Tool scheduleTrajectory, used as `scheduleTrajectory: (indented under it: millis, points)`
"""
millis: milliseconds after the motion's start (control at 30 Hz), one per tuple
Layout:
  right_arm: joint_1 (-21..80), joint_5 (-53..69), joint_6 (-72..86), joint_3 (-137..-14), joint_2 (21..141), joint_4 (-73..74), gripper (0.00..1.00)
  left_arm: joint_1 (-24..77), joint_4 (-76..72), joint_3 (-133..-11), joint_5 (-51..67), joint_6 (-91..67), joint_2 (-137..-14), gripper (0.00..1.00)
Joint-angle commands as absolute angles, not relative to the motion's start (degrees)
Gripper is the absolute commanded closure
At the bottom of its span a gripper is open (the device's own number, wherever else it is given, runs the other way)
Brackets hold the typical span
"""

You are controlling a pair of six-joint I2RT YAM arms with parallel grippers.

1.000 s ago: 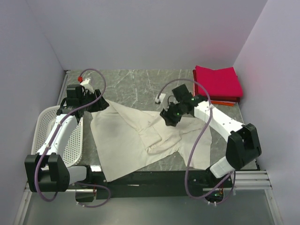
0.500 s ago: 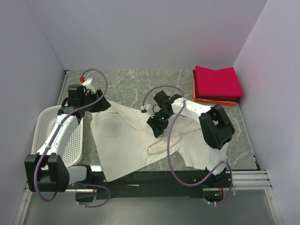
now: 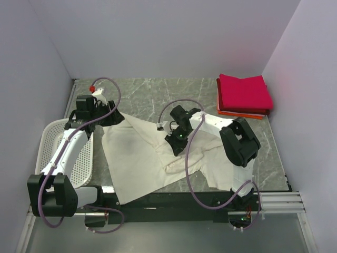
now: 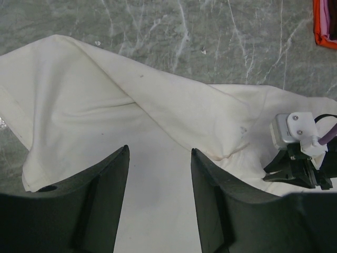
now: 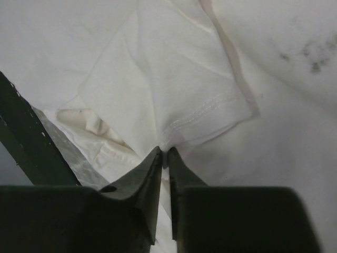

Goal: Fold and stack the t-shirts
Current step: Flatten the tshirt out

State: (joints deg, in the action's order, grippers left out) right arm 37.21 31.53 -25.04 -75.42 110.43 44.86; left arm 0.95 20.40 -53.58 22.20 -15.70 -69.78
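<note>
Step now: flatten cream shirt point(image 3: 131, 158), lying crumpled on table point(image 3: 158, 95). My right gripper point(image 5: 164, 153) pinches sleeve point(image 5: 174, 89) edge, fingers almost together. My left gripper point(image 4: 159, 155) half open over shirt corner. Next, I think: pull sleeve out flat. Pink shirts point(image 3: 245, 90) folded, far right.

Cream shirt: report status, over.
Right gripper jaws pinching a cream shirt fold. Left gripper jaws open over it. Shirt crumpled, unfolded. Nothing blocking.

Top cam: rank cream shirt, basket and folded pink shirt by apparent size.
1. cream shirt, spread out, clearly largest
2. basket, partly hidden, so unsure
3. pink shirt, folded, across the table from the basket
</note>
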Motion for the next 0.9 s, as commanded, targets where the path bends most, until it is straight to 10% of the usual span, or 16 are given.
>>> scheduleTrajectory:
  millis: [0, 67, 400, 433, 467, 533, 867]
  points:
    - [37.8, 32.4, -25.0, -77.4, 109.9, 46.8, 0.86, 1.1, 18.4, -53.2, 22.4, -14.5, -67.6, 0.44]
    - [37.8, 31.1, -25.2, -79.4, 109.3, 48.2, 1.00, 1.1, 18.4, -53.1, 22.2, -14.5, -67.3, 0.44]
    - [44.9, 19.4, -25.0, -116.5, 121.0, 52.0, 1.00, 1.1, 16.3, -51.7, 16.5, -14.5, -61.5, 0.44]
    - [47.6, 18.3, -25.3, -119.2, 124.7, 52.7, 0.94, 1.1, 15.9, -51.3, 15.5, -14.6, -59.8, 0.44]
    - [48.6, 17.2, -25.2, -121.6, 126.1, 53.3, 0.66, 1.1, 15.6, -51.0, 13.8, -14.6, -59.1, 0.44]
    - [50.1, 16.2, -25.2, -125.2, 128.1, 54.3, 0.54, 1.1, 14.9, -50.5, 12.3, -14.4, -56.8, 0.44]
    - [41.4, 19.1, -23.7, -100.6, 110.7, 43.1, 0.49, 1.1, 13.3, -49.7, 13.1, -14.3, -54.7, 0.43]
